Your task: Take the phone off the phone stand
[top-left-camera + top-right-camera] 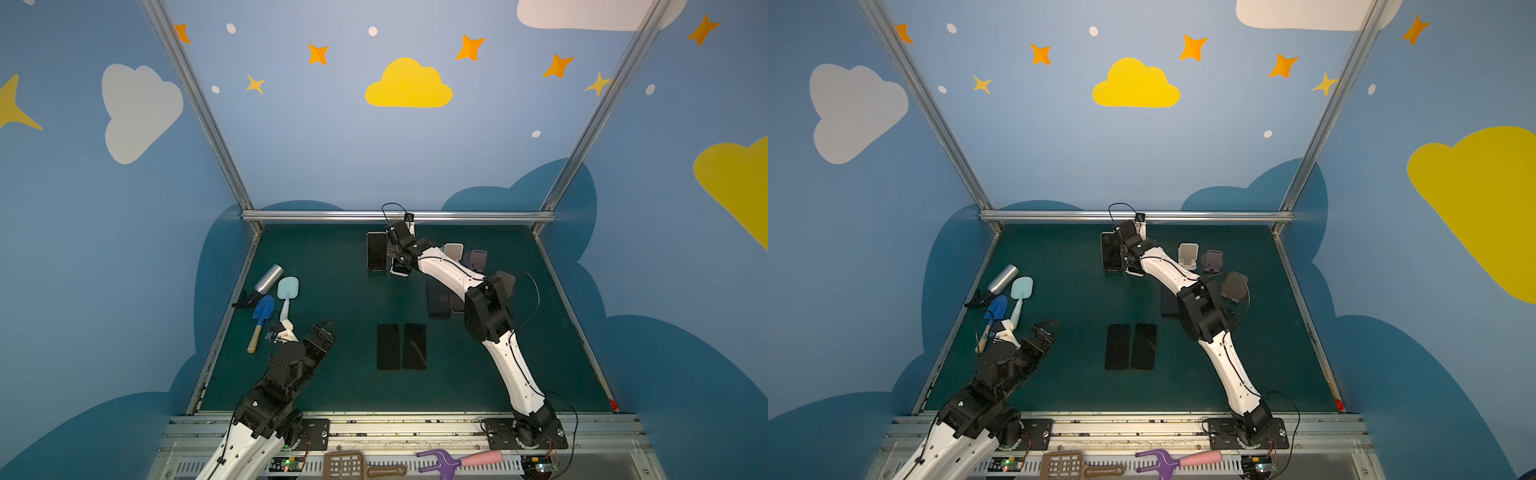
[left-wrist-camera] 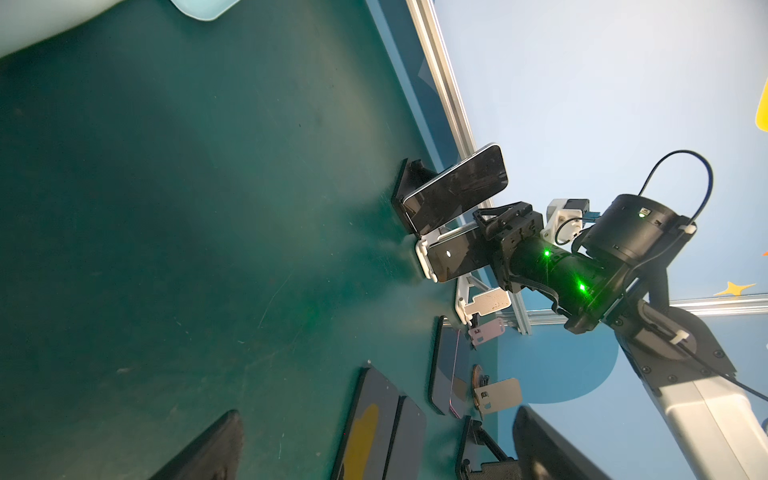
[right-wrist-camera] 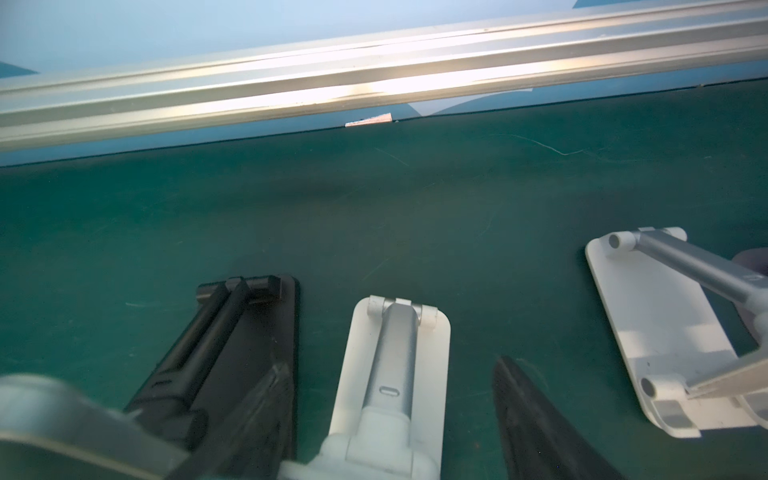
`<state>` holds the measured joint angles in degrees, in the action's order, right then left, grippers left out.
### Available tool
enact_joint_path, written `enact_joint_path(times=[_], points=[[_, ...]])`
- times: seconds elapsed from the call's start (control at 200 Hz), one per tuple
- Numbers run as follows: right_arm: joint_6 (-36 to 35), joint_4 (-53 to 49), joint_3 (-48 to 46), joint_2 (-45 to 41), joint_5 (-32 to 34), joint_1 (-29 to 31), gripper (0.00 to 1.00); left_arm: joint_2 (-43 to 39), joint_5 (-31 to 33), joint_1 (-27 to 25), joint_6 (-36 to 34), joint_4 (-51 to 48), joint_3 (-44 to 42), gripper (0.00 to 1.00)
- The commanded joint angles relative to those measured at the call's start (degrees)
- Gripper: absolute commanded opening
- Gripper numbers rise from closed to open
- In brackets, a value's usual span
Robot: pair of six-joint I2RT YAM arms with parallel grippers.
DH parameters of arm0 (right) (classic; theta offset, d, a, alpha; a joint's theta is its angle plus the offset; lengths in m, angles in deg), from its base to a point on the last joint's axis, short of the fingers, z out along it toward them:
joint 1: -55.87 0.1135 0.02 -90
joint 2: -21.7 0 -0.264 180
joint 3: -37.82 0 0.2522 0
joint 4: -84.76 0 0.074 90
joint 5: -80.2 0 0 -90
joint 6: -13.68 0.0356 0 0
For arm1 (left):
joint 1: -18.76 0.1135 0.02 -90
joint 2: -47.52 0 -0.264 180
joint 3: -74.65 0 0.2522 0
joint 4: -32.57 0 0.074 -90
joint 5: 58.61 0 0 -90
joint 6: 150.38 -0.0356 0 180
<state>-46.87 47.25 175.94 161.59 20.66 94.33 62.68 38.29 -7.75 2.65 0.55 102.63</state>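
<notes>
**Bimanual cell, seen from above and from both wrists.** The phone (image 2: 453, 257) leans with a dark screen on the white stand (image 3: 353, 365). Its lower end meets the stand's lip. The stand is at 12 o'clock on the table (image 1: 332, 386), close to the far rail (image 3: 374, 83).

The right arm reaches in from 4 o'clock. The right gripper (image 3: 392, 362) sits over the stand from behind, with its fingers (image 3: 536, 424) apart, one on each side of the stand's arm. In the left wrist view the gripper's body covers the phone's upper end, so it cannot be told whether the fingers press the phone's edges.

Just beside the white stand, on its 9 o'clock side, a second phone (image 1: 377, 251) leans on a black stand (image 3: 232, 340). At 1 to 2 o'clock on the table stand a spare white stand (image 1: 1187, 254), a purple stand (image 1: 1212, 259) and a brown stand (image 1: 1234, 286). They are partly hidden by the right arm in a top view.

A pair of flat phones (image 1: 388, 347) lies side by side near the centre, toward 6 o'clock — screens up and dark.

The left gripper (image 1: 328, 328) hovers at 8 o'clock, well apart from the phone, with its fingers spread and released.

At 9 o'clock, by the table's edge, lie a bottle (image 1: 268, 279), a trowel (image 1: 262, 311) and a spatula (image 1: 287, 289).
</notes>
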Motion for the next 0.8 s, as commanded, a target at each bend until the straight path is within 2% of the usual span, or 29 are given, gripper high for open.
enact_joint_path(times=[0.0, 0.295, 0.796], points=[[-2.2, 0.9, -1.9, -3.4, -2.0, -0.6, 0.7, 0.0, -0.2, 0.3, -0.1, 0.5, -0.5, 1.0], [-4.0, 3.4, -5.6, -7.5, -4.3, -0.4, 0.69, 1.0, -0.6, 0.3, -0.3, 0.8, 0.3, 1.0], [-8.2, 6.1, -10.5, -12.1, -3.6, 0.0, 0.69, 1.5, -0.7, 0.3, -0.4, 1.1, 0.5, 1.0]])
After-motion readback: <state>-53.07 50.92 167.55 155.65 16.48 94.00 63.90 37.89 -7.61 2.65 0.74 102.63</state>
